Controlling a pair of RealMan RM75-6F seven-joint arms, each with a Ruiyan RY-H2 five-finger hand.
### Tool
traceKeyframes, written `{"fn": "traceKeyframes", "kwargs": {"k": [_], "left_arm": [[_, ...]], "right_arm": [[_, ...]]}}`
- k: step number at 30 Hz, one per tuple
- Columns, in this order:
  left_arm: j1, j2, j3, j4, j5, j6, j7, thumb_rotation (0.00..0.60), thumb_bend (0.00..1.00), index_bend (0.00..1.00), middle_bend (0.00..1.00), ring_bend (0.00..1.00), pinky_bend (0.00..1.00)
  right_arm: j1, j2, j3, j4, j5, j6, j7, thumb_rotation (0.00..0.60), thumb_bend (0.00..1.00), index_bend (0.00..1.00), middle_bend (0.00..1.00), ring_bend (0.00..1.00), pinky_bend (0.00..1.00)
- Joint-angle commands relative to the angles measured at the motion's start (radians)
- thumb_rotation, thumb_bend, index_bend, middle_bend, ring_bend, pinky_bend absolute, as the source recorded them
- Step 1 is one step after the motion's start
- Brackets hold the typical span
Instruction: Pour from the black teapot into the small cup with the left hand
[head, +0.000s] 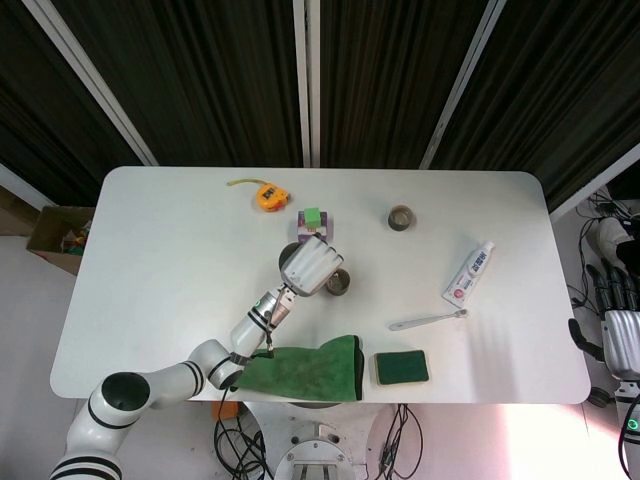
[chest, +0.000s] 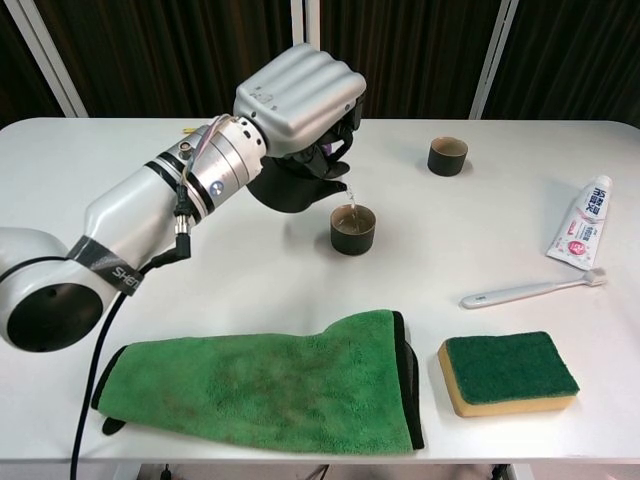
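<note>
My left hand (chest: 298, 95) grips the black teapot (chest: 290, 188) and holds it tilted in the air, spout toward the small dark cup (chest: 352, 228). A thin stream of liquid falls from the spout into that cup, which stands on the white table just right of the pot. In the head view the left hand (head: 308, 264) covers most of the teapot, with the cup (head: 339, 284) beside it. My right hand (head: 620, 312) hangs off the table's right edge, fingers apart, holding nothing.
A second dark cup (chest: 447, 156) stands at the back right. A green cloth (chest: 262, 380) and a green-and-yellow sponge (chest: 508, 371) lie at the front. A toothbrush (chest: 527, 291) and toothpaste tube (chest: 586, 221) lie right. A tape measure (head: 266, 195) and green-purple blocks (head: 314, 221) sit behind.
</note>
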Motion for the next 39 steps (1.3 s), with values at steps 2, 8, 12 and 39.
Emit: {"fn": "traceKeyframes", "kwargs": {"k": [2,8,12,39], "left_arm": [[0.0,0.001,0.001,-0.001,0.002,0.001,0.003,0.6,0.25,1.0,1.0,0.95,0.78],[0.0,0.006,0.003,-0.001,0.005,0.001,0.009,0.6,0.25,1.0,1.0,0.95,0.78],[-0.001,0.008,0.001,-0.003,0.004,0.0,0.01,0.6,0.25,1.0,1.0,0.95,0.78],[-0.009,0.006,0.018,0.017,0.03,0.008,0.043,0.6,0.25,1.0,1.0,0.95,0.78]], "right_arm": [[-0.001,0.0,0.0,0.0,0.0,0.002,-0.001,0.6,0.31,0.0,0.0,0.0,0.0],[0.001,-0.001,0.0,-0.001,-0.002,0.001,-0.002,0.6,0.31,0.0,0.0,0.0,0.0],[0.001,-0.002,0.001,0.001,0.003,-0.004,0.0,0.6,0.31,0.0,0.0,0.0,0.0],[0.002,-0.001,0.002,0.001,0.004,-0.004,0.001,0.6,0.31,0.0,0.0,0.0,0.0]]}}
